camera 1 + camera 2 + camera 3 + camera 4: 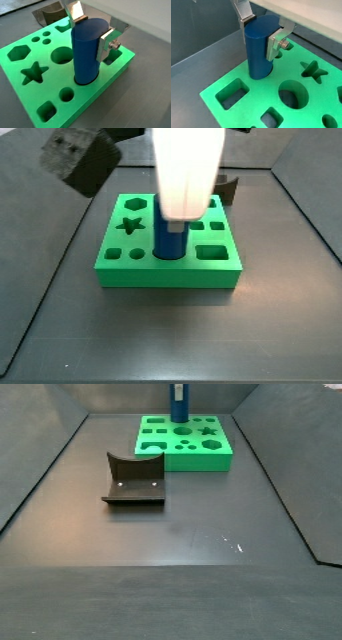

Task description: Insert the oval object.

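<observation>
My claw (90, 31) grips the oval object (89, 52), its foot already entering a hole in the green block (30, 95); pushing down and release remain

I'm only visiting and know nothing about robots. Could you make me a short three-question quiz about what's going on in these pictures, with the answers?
1. True or false: the gripper has its silver fingers on either side of the blue oval peg.
2. Where is the peg's lower end? A) lying on the grey floor; B) standing in a hole of the green block; C) resting on the fixture.
3. Fill in: in a side view, the fixture stands on the floor, ____ from the green block.

Key
1. True: the peg stands upright between the fingers, at its upper part.
2. B.
3. Apart; they do not touch.
</observation>
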Robot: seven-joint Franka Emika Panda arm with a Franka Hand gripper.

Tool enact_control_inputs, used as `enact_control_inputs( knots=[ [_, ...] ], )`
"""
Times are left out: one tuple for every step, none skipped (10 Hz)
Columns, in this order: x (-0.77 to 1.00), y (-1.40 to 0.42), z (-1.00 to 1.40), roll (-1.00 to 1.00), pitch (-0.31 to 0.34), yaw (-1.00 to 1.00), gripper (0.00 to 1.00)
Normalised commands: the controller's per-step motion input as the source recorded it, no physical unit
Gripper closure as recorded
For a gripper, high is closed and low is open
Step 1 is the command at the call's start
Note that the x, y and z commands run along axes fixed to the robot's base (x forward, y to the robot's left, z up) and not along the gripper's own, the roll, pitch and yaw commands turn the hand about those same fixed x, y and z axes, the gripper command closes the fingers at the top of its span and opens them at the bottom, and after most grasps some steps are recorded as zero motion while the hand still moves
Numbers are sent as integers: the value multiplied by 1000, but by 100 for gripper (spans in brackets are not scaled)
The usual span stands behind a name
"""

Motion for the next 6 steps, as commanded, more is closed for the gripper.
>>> enact_control_inputs(
  knots=[
    [89, -54, -206, -93, 0, -249, 100],
    [129, -40, -369, -74, 0, -283, 100],
    [206, -43, -520, -79, -9, -320, 100],
    [294, -20, -509, -60, 0, -403, 100],
    [194, 0, -426, -20, 0, -343, 100],
    [-23, 0, -317, 0, -37, -140, 100]
  ],
)
